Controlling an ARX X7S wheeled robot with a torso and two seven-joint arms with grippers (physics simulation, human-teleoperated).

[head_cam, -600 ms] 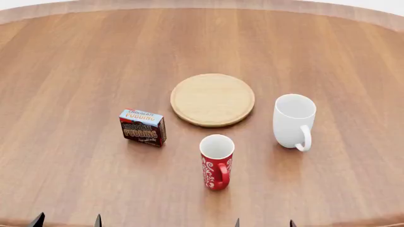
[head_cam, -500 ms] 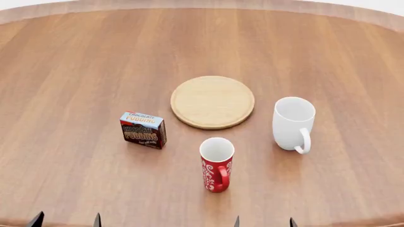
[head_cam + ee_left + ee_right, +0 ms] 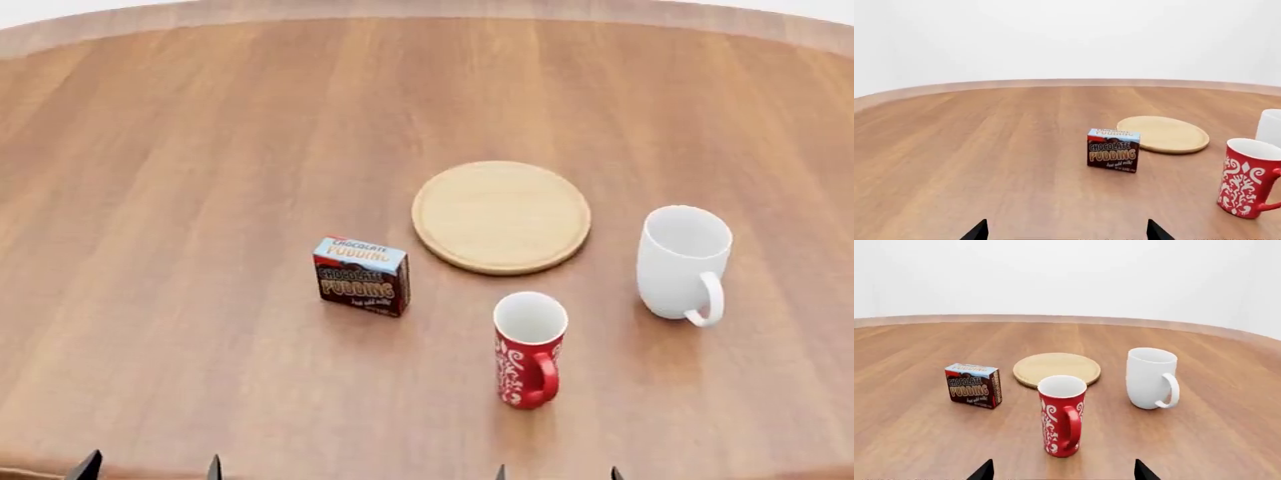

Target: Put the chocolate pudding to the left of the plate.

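The chocolate pudding point(image 3: 362, 276) is a small brown carton with a light blue top, upright on the wooden table, in front of and left of the plate point(image 3: 501, 216). The plate is a flat pale-wood disc. In the left wrist view the chocolate pudding point(image 3: 1113, 150) stands near the middle with the plate point(image 3: 1163, 134) behind it. The right wrist view shows the chocolate pudding point(image 3: 973, 385) and the plate point(image 3: 1056, 368). My left gripper point(image 3: 148, 467) and right gripper point(image 3: 557, 472) sit at the table's near edge, both open and empty, far from the carton.
A red patterned mug point(image 3: 530, 349) stands in front of the plate, directly ahead of the right gripper. A white mug point(image 3: 685, 263) stands to the plate's right. The round wooden table point(image 3: 200, 130) stretches wide to the left of the carton.
The head view has shifted: all objects now appear further right in the picture. Nothing on the table has moved relative to the other things.
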